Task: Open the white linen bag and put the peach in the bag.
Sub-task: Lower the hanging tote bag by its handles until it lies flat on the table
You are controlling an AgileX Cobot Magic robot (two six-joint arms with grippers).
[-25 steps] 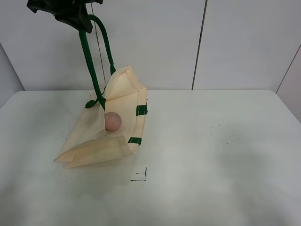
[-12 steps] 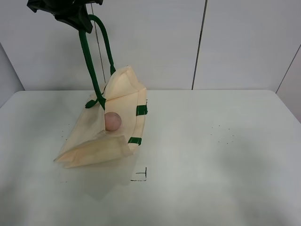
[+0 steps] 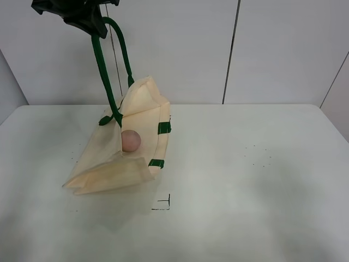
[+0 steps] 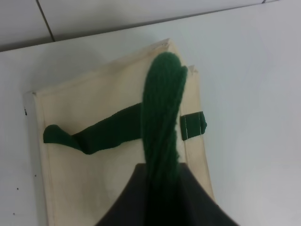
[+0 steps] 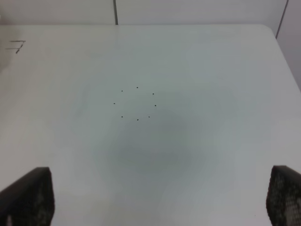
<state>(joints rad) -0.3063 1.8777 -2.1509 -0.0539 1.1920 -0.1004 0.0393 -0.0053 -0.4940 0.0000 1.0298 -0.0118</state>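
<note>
- Left end effector (image 3: 91, 26): is hanging high above the table's (image 3: 256, 185) left side, pressed together and pinching one strap handle (image 3: 102, 76).
- Strap handle, dark green: is running taut from the end effector down to the bag's rim.
- White linen bag (image 3: 112, 169): is lying on the left half of the table, its upper side being pulled up so the mouth is gaping towards the right.
- Peach (image 3: 131, 141): is sitting inside the bag's open mouth, on the lower cloth.
- Black corner mark (image 3: 163, 202): is showing on the table just in front of the bag.
- Right end effector (image 5: 155, 197): is hovering over the bare right side of the table, fingers spread wide, gripping nothing.
</note>
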